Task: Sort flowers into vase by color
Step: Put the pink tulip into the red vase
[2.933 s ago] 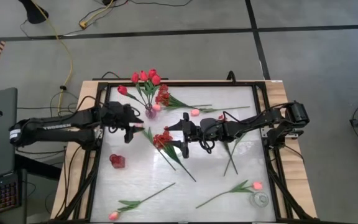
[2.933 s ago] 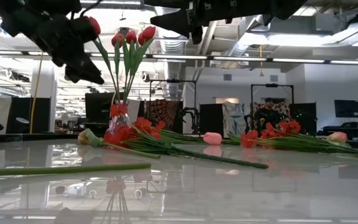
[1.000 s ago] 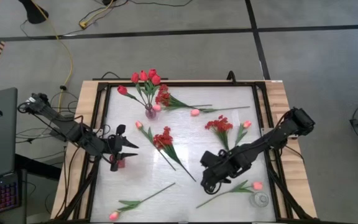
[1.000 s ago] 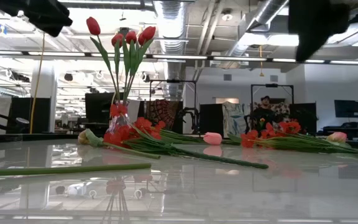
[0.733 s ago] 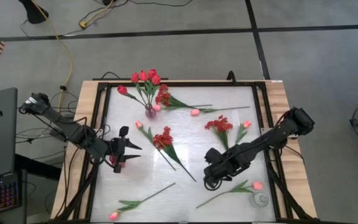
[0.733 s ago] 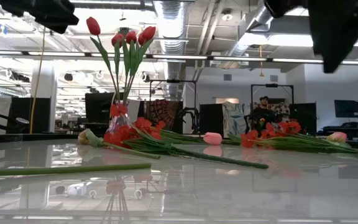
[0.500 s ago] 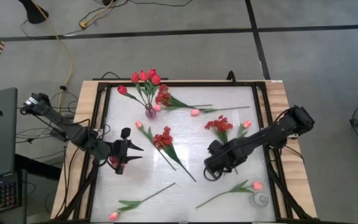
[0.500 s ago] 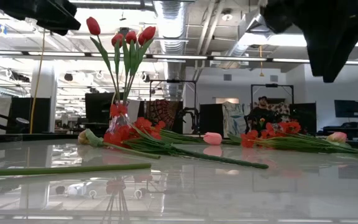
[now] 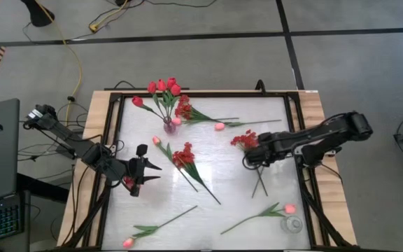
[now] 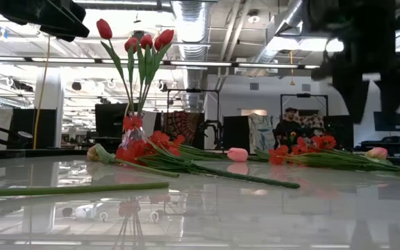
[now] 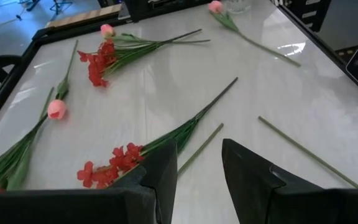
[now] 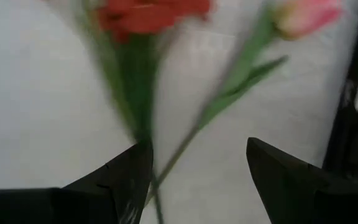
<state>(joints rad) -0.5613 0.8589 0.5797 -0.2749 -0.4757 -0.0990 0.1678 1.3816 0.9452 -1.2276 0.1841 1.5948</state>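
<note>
The right gripper [image 9: 247, 159] hangs with fingers spread, holding nothing, above the stems of a red blossom spray [image 9: 244, 140] and a pink tulip [image 12: 304, 14] lying crossed on the tabletop [image 9: 243, 196]. The left gripper [image 9: 152, 172], part-open and empty, hovers near the left edge (beside a small red vase [image 9: 129, 183]). Red tulips [image 9: 163, 86] stand in a pink-tinted vase [image 9: 168, 127] at the far side.

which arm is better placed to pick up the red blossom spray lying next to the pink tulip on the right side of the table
Right. The open right gripper hangs directly over the red clustered-blossom spray and pink tulip. The left gripper sits across the table by the left edge.
</note>
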